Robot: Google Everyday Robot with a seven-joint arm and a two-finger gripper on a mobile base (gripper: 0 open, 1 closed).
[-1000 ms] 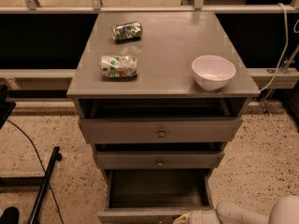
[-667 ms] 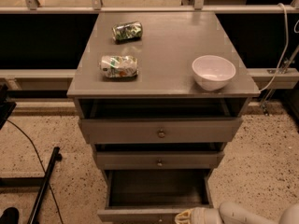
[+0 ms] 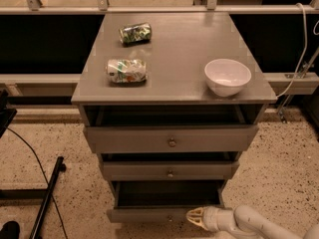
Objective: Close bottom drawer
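Note:
The bottom drawer (image 3: 149,214) is the lowest of three grey drawers in the cabinet, pulled out so its dark tray (image 3: 167,193) shows. Its slim flat front faces me with a small knob (image 3: 170,217). My gripper (image 3: 195,218) comes in from the lower right on a white arm and sits at the right part of the drawer front, right beside the knob. It seems to touch the front.
The middle drawer (image 3: 169,171) and the top drawer (image 3: 172,139) are also pulled out. On the cabinet top stand a white bowl (image 3: 227,76) and two crushed cans (image 3: 127,70) (image 3: 135,33). A black stand leg (image 3: 45,200) and cable lie on the floor at left.
My gripper has moved forward with the bottom drawer front. The drawer looks slightly further in.

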